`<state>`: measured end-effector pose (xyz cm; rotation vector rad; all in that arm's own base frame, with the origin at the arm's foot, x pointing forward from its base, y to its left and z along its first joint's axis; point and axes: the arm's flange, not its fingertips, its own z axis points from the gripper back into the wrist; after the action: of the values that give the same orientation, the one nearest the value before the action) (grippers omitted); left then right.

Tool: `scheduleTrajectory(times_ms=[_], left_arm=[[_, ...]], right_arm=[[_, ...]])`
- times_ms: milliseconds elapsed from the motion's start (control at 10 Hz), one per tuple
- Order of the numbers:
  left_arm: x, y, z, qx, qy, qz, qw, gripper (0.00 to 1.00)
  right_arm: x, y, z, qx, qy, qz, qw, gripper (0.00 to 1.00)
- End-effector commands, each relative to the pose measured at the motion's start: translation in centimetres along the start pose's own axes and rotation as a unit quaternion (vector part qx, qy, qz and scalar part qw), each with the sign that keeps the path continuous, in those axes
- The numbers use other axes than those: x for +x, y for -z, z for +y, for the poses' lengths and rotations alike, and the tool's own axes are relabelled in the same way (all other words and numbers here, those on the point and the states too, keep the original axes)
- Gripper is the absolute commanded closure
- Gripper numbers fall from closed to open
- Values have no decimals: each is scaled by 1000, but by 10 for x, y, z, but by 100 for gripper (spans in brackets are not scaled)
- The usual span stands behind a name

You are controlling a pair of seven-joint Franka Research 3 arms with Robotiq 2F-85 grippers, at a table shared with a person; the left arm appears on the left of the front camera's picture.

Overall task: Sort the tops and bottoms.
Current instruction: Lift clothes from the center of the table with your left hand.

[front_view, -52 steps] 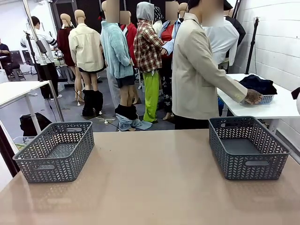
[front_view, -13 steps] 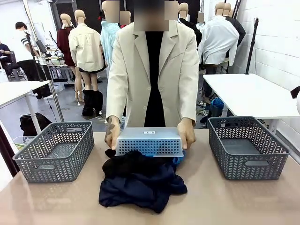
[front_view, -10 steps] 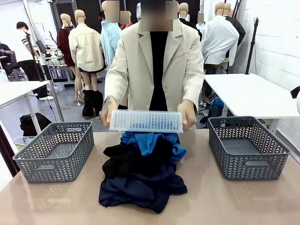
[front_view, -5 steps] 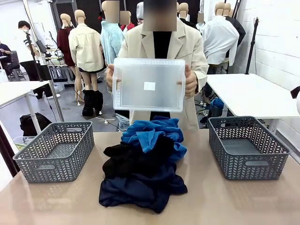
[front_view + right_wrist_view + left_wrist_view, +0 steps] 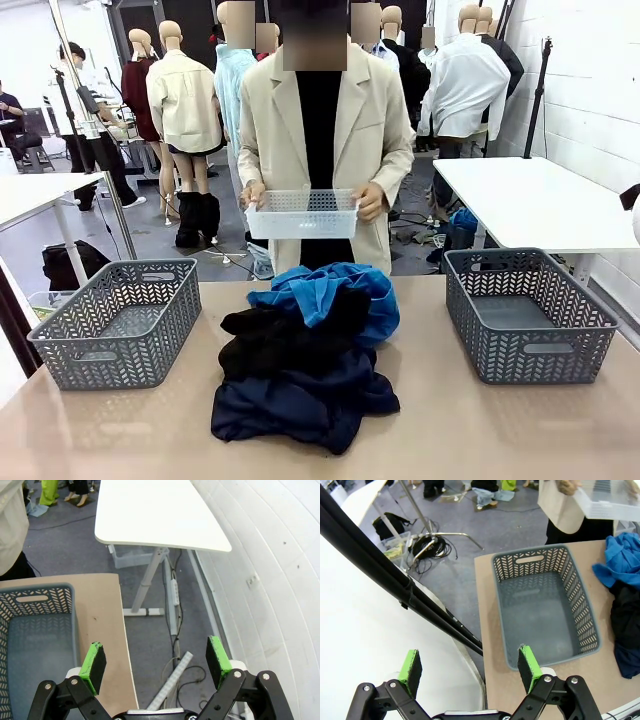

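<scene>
Heaped mid-table (image 5: 450, 430) in one pile: bright blue garments (image 5: 325, 288) at the far side, black garment (image 5: 280, 335) in the middle, dark navy garment (image 5: 300, 405) nearest the robot. Flanked by left grey basket (image 5: 75, 340) and right grey basket (image 5: 530, 350), neither touching the pile. Left pincer (image 5: 469, 664) spread wide, gripping nothing, off the table's edge beyond the left grey basket, well apart from the pile. Right pincer (image 5: 156, 659) likewise spread and bare, past the right grey basket. White basket (image 5: 302, 215) in the person's hands (image 5: 368, 203).

Tan table (image 5: 450, 430): garment pile (image 5: 305, 375) dead centre, grey basket A (image 5: 130, 350) at 9 o'clock, grey basket B (image 5: 540, 355) at 3 o'clock.
</scene>
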<state>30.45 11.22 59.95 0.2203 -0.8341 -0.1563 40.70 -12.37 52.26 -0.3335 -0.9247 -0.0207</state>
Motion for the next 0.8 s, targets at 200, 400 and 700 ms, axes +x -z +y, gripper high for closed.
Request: scheduleTrajectory(times_ms=[200,400,700], left_arm=[[-1,0,2,5,-6,2,1000,0],[-1,0,2,5,-6,2,1000,0],[-1,0,2,5,-6,2,1000,0]], right_arm=[[2,0,0,0,-5,1,1000,0],[2,0,0,0,-5,1,1000,0],[2,0,0,0,-5,1,1000,0]])
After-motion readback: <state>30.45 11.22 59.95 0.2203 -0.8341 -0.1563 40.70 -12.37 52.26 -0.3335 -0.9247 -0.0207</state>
